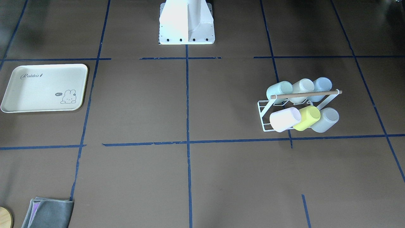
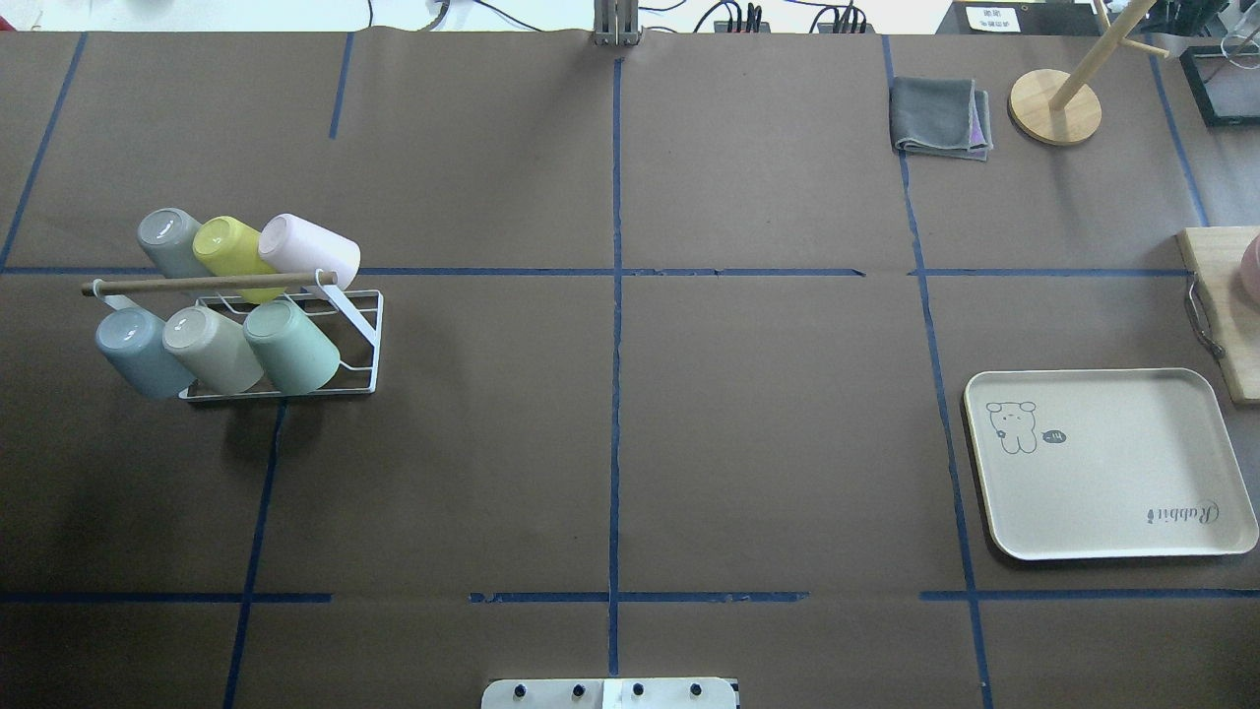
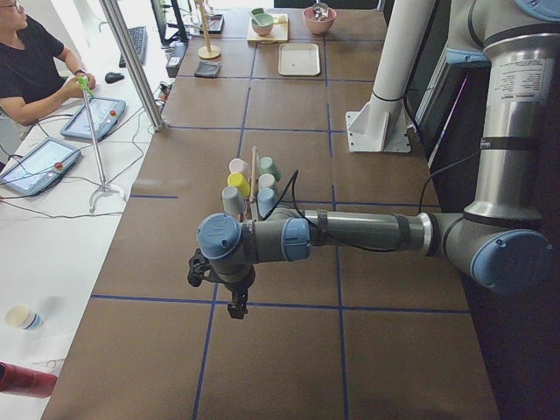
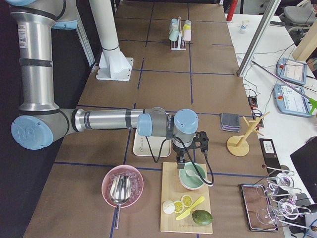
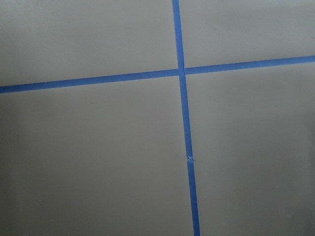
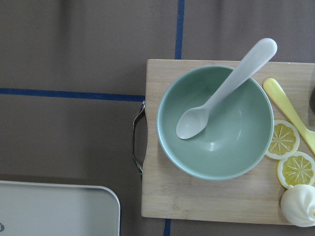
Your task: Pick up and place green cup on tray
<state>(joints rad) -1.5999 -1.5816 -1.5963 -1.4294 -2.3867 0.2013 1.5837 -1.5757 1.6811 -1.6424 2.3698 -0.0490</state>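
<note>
The green cup (image 2: 290, 347) is a pale mint tumbler lying tilted on a white wire rack (image 2: 359, 340), at the right end of the row nearer the robot. It also shows in the front view (image 1: 280, 90) and the exterior left view (image 3: 269, 166). The cream tray (image 2: 1112, 492) with "Rabbit" script lies bare far across the table (image 1: 38, 91); one corner shows in the right wrist view (image 6: 54, 209). My left gripper (image 3: 236, 308) hangs over bare table short of the rack. My right gripper (image 4: 179, 159) hangs over a green bowl beside the tray. Both are open.
The rack also holds a yellow-green cup (image 2: 228, 246), a pale blue cup (image 2: 138, 350), and pink, cream and grey cups under a wooden bar. A wooden board (image 6: 197, 201) carries a green bowl (image 6: 215, 129) with a spoon and lemon slices. A grey cloth (image 2: 940, 118) and wooden stand (image 2: 1055, 106) sit at the far side.
</note>
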